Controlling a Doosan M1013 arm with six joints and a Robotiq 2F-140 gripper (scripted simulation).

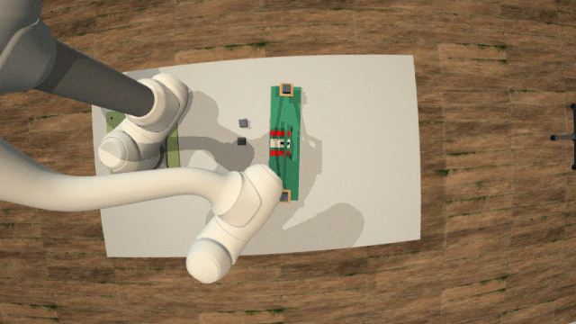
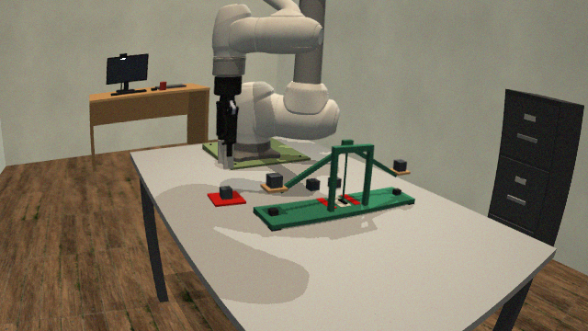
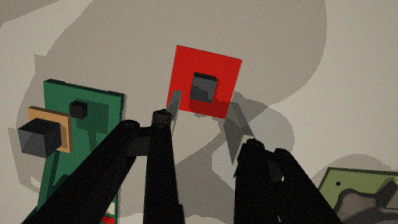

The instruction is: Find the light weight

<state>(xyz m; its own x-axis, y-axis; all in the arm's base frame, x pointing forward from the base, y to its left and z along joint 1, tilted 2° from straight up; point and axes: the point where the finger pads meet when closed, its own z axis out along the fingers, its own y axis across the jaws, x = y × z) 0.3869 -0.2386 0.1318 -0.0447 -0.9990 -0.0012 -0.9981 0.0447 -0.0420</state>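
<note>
The red dish lies flat on the table, and one dark weight sits on its middle. The wrist view shows the dish and the weight below and apart from my gripper. My gripper hangs straight above the dish, open and empty. The green balance carries a weight on its near pan and one on its far pan; the pointer hangs over the white field. Two loose weights lie on the table. My arm hides the dish in the overhead view.
The robot's green base plate is behind the dish. The balance base runs across the table's middle. A desk with a monitor and a dark filing cabinet stand off the table.
</note>
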